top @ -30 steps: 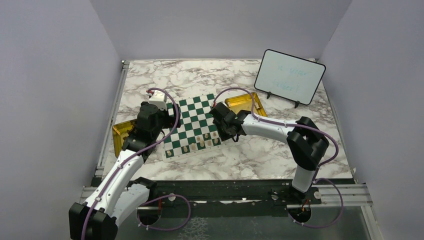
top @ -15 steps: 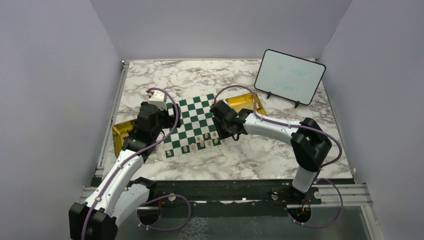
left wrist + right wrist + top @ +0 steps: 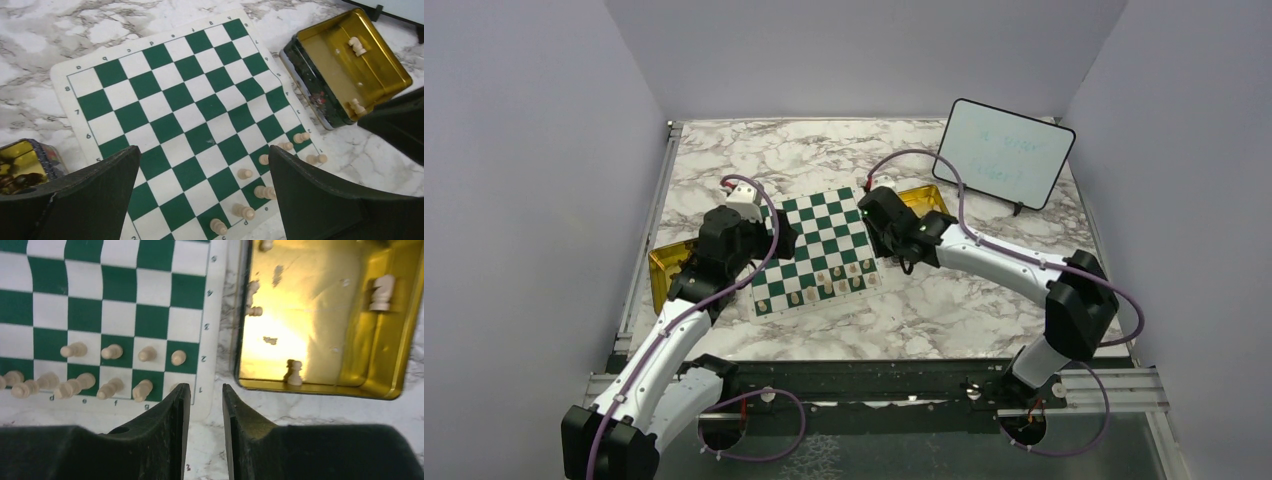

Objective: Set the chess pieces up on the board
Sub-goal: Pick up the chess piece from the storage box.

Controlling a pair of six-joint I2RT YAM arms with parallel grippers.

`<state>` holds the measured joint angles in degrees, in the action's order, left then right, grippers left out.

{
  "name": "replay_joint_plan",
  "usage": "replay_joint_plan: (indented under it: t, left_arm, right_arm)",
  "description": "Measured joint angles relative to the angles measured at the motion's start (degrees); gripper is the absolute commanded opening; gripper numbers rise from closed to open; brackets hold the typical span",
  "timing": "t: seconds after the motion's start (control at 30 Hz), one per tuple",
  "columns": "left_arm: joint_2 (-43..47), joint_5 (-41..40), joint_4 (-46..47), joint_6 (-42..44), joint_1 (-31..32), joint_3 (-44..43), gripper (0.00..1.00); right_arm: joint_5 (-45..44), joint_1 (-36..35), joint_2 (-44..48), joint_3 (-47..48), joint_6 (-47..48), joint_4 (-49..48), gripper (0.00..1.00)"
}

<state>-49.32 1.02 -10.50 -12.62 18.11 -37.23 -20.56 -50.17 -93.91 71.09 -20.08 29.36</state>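
Observation:
The board (image 3: 809, 225) lies tilted in the middle of the marble table. Several cream chess pieces (image 3: 824, 280) stand on its two nearest rows, also seen in the left wrist view (image 3: 245, 174) and the right wrist view (image 3: 112, 351). My left gripper (image 3: 203, 150) hangs wide open above the board's left half (image 3: 185, 100), holding nothing. My right gripper (image 3: 206, 386) hovers over the board's near right corner (image 3: 207, 365), beside the gold tin (image 3: 320, 300). Its jaws stand a narrow gap apart and are empty. A knight (image 3: 381, 292), a pawn and a few other pieces remain in that tin.
The right gold tin (image 3: 929, 197) sits just beside the board's right edge. A second gold tin (image 3: 664, 265) sits at the board's left, under the left arm. A framed whiteboard (image 3: 1002, 153) stands at the back right.
My right gripper has drawn back from over the board's near right squares toward the tin, its jaws opening slightly. The left arm has shifted slightly.

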Motion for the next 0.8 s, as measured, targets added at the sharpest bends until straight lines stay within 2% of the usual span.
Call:
replay_joint_plan:
  t: [0.37, 0.5, 0.8]
  left_arm:
    - [-3.15, 4.48, -5.84, -2.58, 0.02, -4.55, 0.99]
    - [-3.52, 6.8, -7.04, -1.66, 0.02, -4.52, 0.99]
    - [-2.82, 8.37, -7.37, -1.22, 0.02, -4.31, 0.99]
  right_arm:
    - [-12.17, 8.85, 1.22, -1.07, 8.2, -6.08, 0.35]
    - [-15.47, 11.91, -3.3, -1.09, 11.39, -9.49, 0.39]
    - [-19.61, 15.39, -14.97, -1.09, 16.26, -15.12, 0.38]
